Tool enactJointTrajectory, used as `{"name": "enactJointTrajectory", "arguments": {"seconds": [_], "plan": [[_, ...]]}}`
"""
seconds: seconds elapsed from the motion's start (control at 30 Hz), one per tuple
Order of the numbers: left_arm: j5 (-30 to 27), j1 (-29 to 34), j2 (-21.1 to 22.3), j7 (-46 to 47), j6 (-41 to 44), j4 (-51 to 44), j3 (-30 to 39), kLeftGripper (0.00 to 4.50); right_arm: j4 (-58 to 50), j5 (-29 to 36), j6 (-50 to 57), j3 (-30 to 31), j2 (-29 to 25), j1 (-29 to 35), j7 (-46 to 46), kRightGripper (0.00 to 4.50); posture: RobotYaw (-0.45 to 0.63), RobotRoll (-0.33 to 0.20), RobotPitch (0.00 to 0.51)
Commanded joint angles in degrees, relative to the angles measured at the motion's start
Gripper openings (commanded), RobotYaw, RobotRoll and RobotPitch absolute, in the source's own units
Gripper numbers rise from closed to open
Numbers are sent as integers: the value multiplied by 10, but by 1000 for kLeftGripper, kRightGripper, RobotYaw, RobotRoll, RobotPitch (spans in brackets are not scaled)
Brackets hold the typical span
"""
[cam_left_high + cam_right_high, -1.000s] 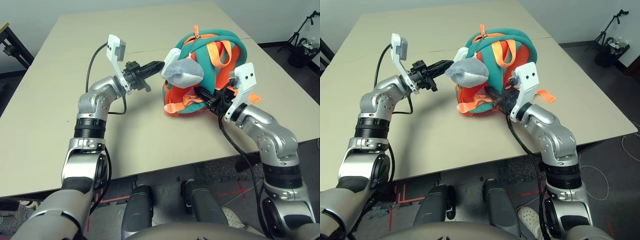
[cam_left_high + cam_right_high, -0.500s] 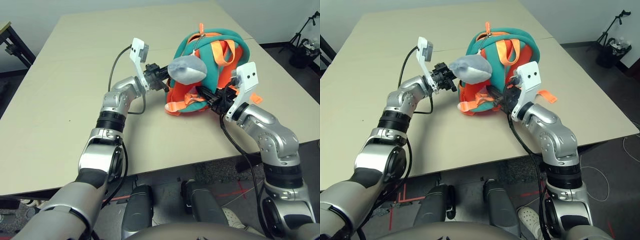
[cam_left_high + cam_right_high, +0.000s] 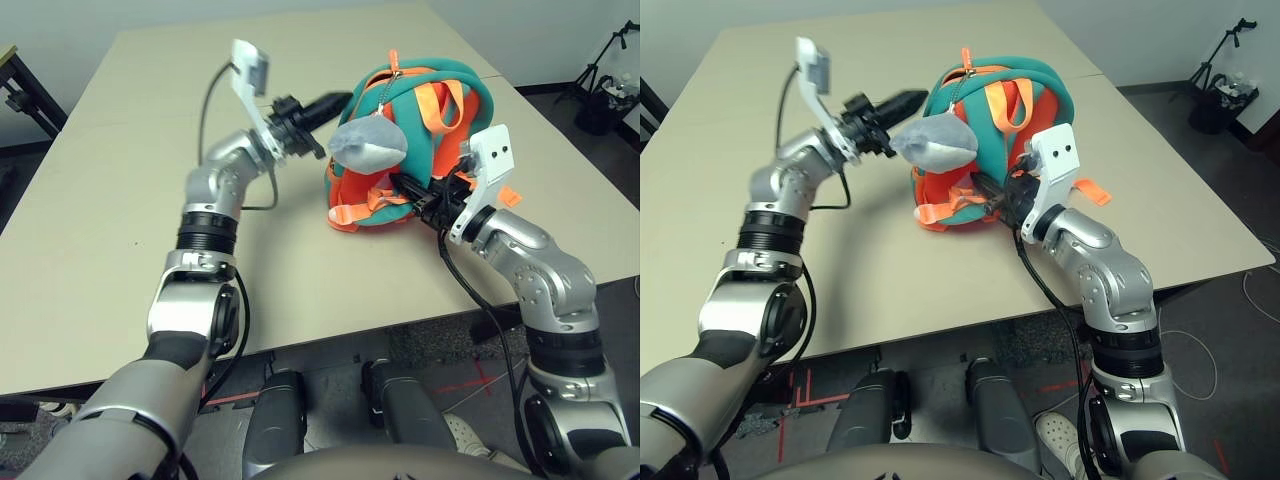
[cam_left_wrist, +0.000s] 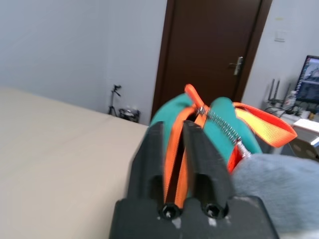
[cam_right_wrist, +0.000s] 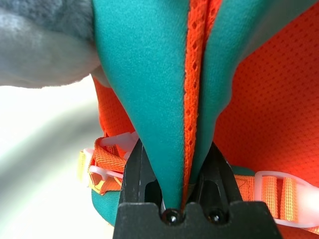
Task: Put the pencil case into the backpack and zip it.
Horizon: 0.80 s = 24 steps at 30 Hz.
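Now right gripper (image 5: 187, 201) pinching backpack (image 3: 425, 120) fold, left gripper (image 4: 177, 149) closed, just beside it.

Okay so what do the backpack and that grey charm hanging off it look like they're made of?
The backpack looks like soft padded fabric, matte teal with orange mesh panels whose fine weave shows in the right wrist view, and woven webbing straps. The grey charm looks like plush, going by its fuzzy matte surface and soft rounded shape.

The orange, teal-trimmed backpack (image 3: 415, 150) is seen bulging upright between both hands, a teal fold pinched in the right hand (image 5: 175, 186); its grey plush charm (image 3: 367, 143) dangles beside the left hand (image 3: 325, 104).
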Motion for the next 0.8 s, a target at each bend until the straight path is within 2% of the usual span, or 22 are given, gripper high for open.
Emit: {"name": "enactJointTrajectory", "arguments": {"seconds": [0.03, 0.23, 0.5, 0.7, 0.8], "plan": [[-38, 9, 14, 8, 41, -54, 15, 2138, -1, 4, -4, 15, 2, -5, 11, 559, -135, 0, 101], [-64, 28, 43, -18, 100, -137, -17, 4456, 4, 2, -6, 17, 1, -8, 16, 558, -132, 0, 98], [-85, 86, 66, -50, 167, -250, -85, 4500, 8, 0, -10, 18, -1, -11, 19, 558, -136, 0, 91], [-90, 97, 66, -56, 180, -268, -104, 4500, 8, -2, -9, 18, 0, -13, 20, 558, -136, 0, 91], [-66, 100, 72, -56, 166, -261, -123, 4500, 9, -2, -8, 18, 0, -14, 20, 558, -135, 0, 95]]}}
